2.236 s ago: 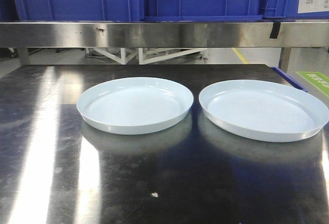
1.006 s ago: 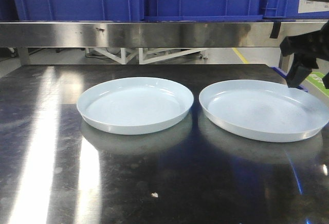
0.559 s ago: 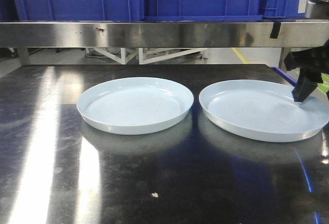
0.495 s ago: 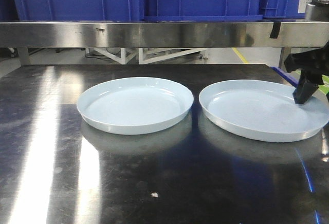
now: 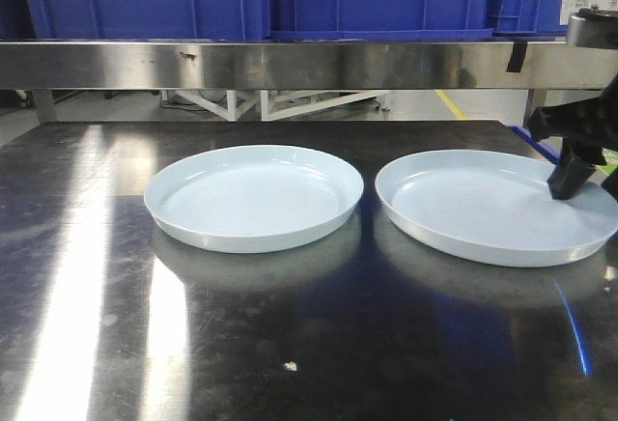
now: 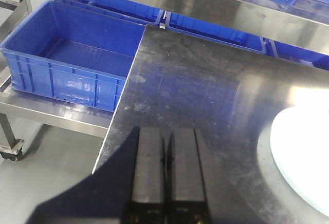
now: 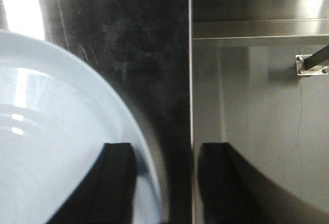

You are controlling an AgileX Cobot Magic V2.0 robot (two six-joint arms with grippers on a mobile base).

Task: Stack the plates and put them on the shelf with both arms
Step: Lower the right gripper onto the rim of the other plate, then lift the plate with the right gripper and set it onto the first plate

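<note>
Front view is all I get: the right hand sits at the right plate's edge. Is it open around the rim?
Observer: Yes; the right wrist view shows the right hand open, one finger inside the right plate, the other outside its rim.
Operator: Where is the left hand?
Observer: Shut, above the table near its left edge, apart from the left plate.
Operator: Anything beside the table there?
Observer: A blue crate on a lower ledge.
</note>
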